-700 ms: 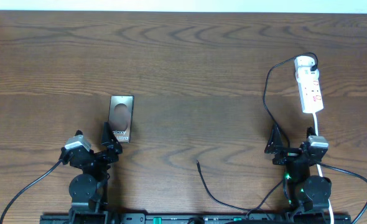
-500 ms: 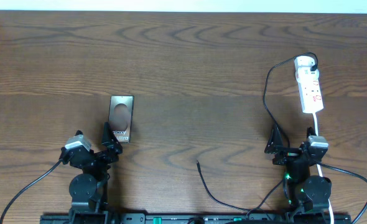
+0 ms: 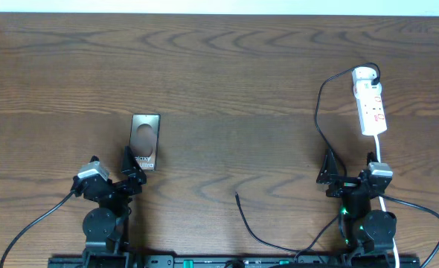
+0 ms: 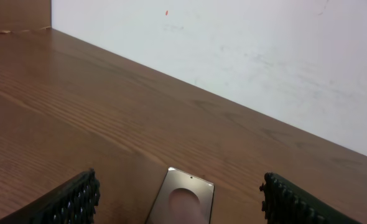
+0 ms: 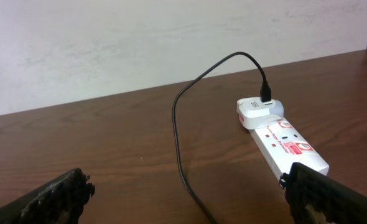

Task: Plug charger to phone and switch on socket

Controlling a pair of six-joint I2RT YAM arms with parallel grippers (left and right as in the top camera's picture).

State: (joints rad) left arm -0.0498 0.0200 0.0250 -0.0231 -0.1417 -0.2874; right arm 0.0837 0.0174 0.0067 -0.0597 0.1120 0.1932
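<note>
The phone [image 3: 145, 140] lies flat on the table left of centre, its glossy brownish face up; its far end shows in the left wrist view [image 4: 185, 200] between my open fingers. My left gripper [image 3: 132, 170] sits open just in front of the phone's near end. The white socket [image 3: 370, 100] with red markings lies at the far right, with a white adapter at its far end [image 5: 258, 112]. The thin black charger cable [image 3: 318, 112] loops from the adapter toward me; its free plug tip [image 3: 236, 196] lies near the front centre. My right gripper [image 3: 329, 171] is open and empty over the cable [image 5: 178, 143].
A white lead [image 3: 379, 160] runs from the socket's near end past my right arm. A pale wall [image 5: 140, 43] stands beyond the table's far edge. Thicker black robot cables [image 3: 33, 223] trail at the front left and right.
</note>
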